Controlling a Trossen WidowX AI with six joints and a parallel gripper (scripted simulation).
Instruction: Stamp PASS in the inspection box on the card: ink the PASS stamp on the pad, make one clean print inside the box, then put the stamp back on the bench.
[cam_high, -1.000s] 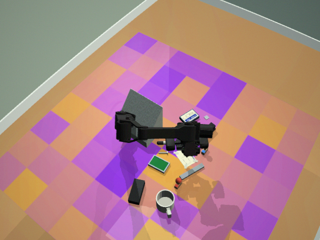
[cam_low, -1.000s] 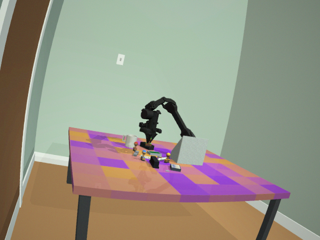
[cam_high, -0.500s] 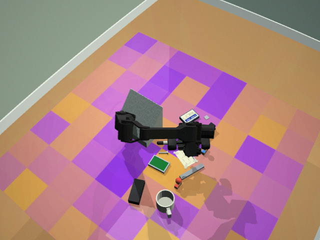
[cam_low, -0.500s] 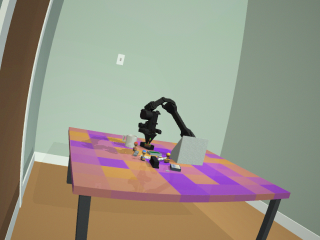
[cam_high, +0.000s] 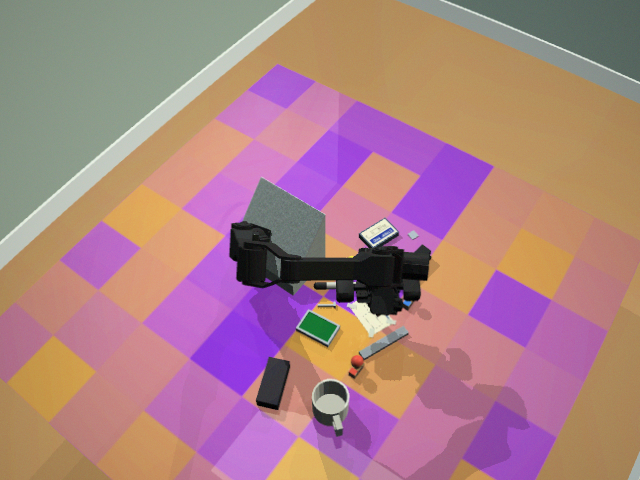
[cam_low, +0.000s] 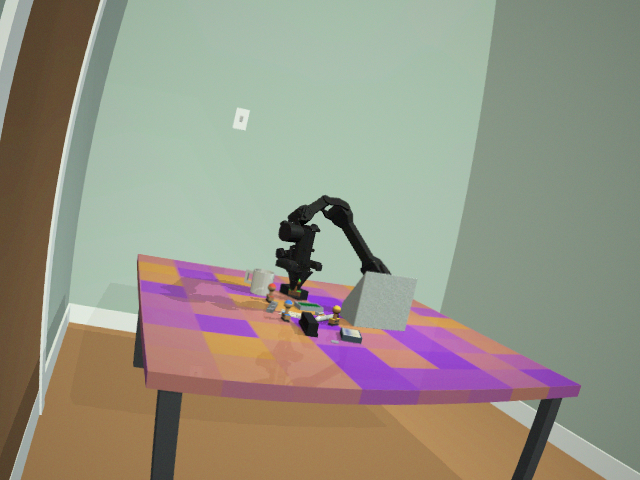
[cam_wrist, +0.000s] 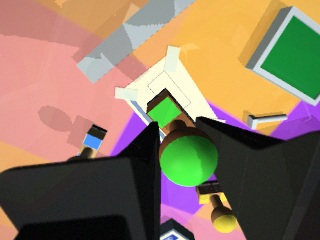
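Black matte gripper (cam_wrist: 186, 131) clamped on the green-knobbed PASS stamp (cam_wrist: 188, 157) | round glossy knob, brown neck, square green face hanging over the cream card (cam_wrist: 192, 100), above its outlined box | flat grey bar (cam_wrist: 127, 42) beyond | green ink pad (cam_wrist: 292, 52), white-rimmed square, farther right.

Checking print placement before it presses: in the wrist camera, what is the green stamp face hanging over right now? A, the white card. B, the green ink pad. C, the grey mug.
A: the pincer holds the green-knobbed stamp over the white card, with the green ink pad off to one side.
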